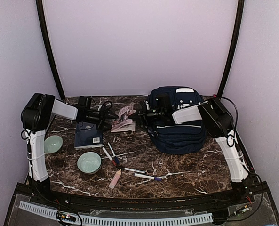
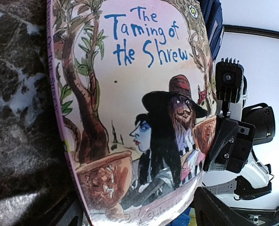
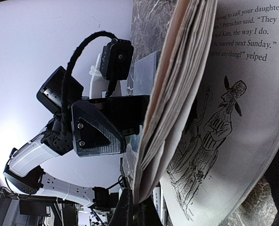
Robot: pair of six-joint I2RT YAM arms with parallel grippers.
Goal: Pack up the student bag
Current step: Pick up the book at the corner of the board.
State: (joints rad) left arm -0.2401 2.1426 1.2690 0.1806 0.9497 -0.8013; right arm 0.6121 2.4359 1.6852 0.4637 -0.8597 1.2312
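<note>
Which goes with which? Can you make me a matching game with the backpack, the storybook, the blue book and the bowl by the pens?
Things:
1. backpack
2. storybook
3. blue book
4. bowl by the pens

Matches:
a. pale green
b. open, pages fanned
c. biggest, at the back right
d. thin, shut, lying flat

Pairs: 1-c, 2-b, 3-d, 4-a

White-shelled left arm (image 1: pixel 37 155) and right arm (image 1: pixel 231 157), black joint housings (image 1: pixel 35 112), looping black cables (image 3: pixel 94 35), silver screws (image 3: pixel 81 125) on black wrist plates (image 3: pixel 99 134).
</note>
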